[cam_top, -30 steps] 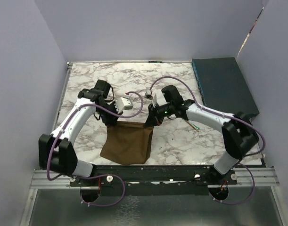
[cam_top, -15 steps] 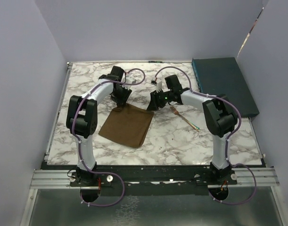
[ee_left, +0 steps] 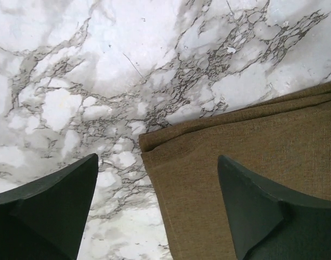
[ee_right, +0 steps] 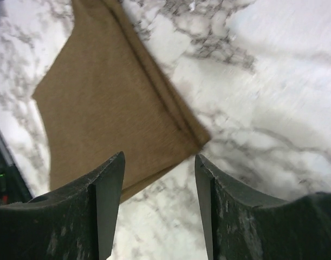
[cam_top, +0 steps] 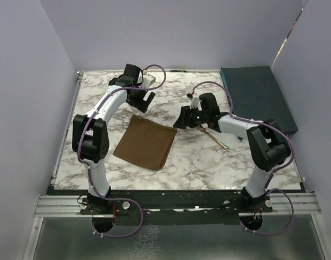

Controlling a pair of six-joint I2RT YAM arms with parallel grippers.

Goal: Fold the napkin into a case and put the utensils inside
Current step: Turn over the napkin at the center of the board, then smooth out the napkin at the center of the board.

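Two sets of jaws, both empty — the napkin on the near side of each.
Of these the left jaws stand wide and the right jaws part-way open, each poised close above a far corner of the folded brown napkin (cam_top: 145,142), which lies flat on the marble surface (cam_top: 198,162) between the arms, not yet folded narrow. The fork (cam_top: 214,137) lies just right of the right jaws, apart from the cloth, its long axis slanting far-left to near-right — the right arm (cam_top: 235,124) is plainly nearer.

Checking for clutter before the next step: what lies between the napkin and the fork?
Only bare marble table separates the napkin from the fork; the open right gripper hangs above that gap, per the top view.
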